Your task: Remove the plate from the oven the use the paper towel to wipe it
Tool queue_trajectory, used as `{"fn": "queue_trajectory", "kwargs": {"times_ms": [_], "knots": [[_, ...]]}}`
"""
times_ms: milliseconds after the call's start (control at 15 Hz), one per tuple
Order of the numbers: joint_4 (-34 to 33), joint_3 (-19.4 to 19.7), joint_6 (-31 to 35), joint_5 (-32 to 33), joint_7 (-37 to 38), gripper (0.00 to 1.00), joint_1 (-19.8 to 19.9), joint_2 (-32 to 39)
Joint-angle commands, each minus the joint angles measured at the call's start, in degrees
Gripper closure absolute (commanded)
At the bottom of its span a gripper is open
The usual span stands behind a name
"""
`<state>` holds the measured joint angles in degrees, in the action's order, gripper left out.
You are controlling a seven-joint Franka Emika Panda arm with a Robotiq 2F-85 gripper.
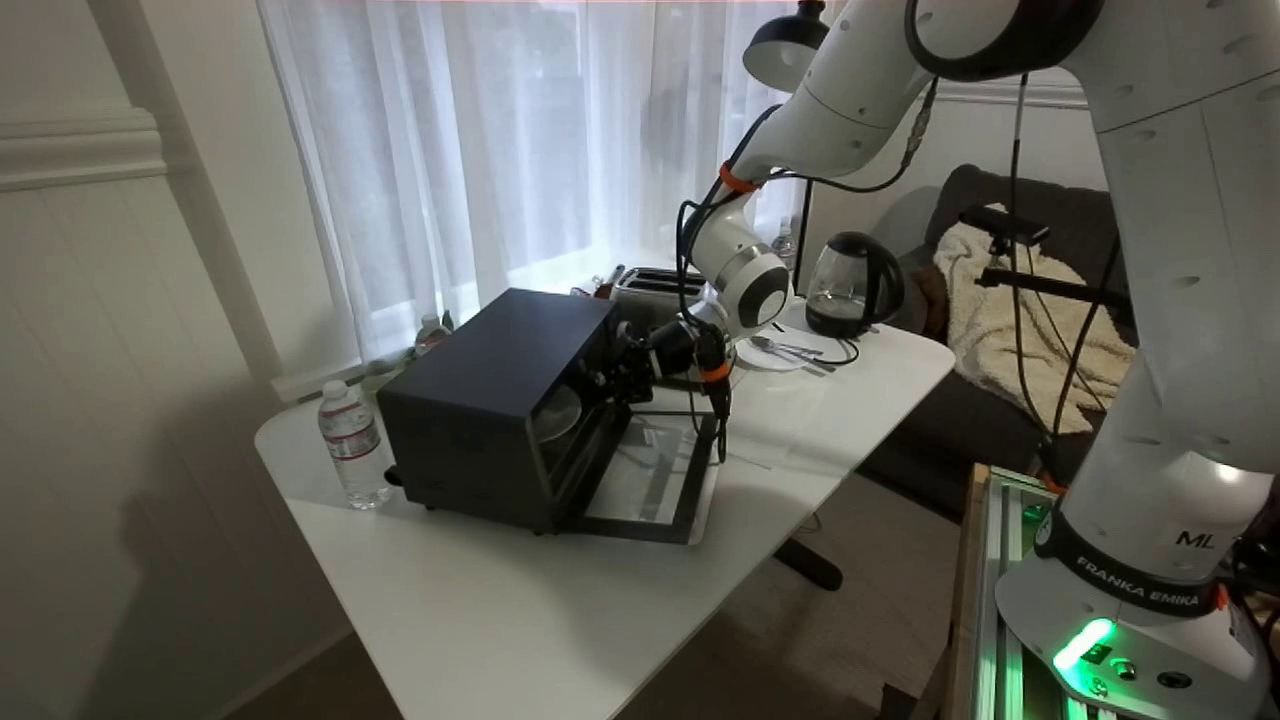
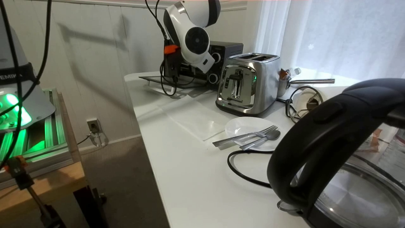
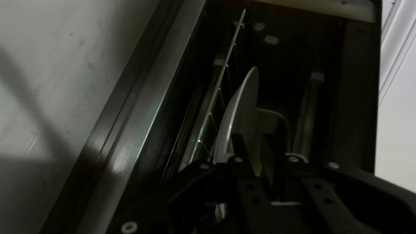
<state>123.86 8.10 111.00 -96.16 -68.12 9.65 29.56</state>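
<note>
Black two-fingered gripper (image 3: pixel 253 143) hung at pale, round, shallow plate (image 3: pixel 242 110) inside black, boxy, glass-doored toaster oven (image 1: pixel 480 395); whether jaws clamped plate, could not tell.

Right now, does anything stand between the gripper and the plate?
Nothing visible does. The oven has its door down, and in the wrist view the gripper sits right at the plate, with nothing seen between them. Whether it grips the plate, I can't tell.

Close wrist view into oven (image 3: pixel 292 65), opposing exterior views sharing table (image 1: pixel 560 610)
</note>
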Motion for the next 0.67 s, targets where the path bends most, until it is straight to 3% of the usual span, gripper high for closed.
{"fn": "queue_trajectory", "kwargs": {"times_ms": [0, 67, 600], "knots": [[-0.5, 0.1, 2.4, -3.7, -2.0, 0.69, -1.6, 0.9], [-0.6, 0.1, 3.4, -4.2, -2.1, 0.64, -2.0, 0.8], [-1.5, -0.6, 9.9, -10.5, -4.0, 0.72, -4.8, 1.3]]}}
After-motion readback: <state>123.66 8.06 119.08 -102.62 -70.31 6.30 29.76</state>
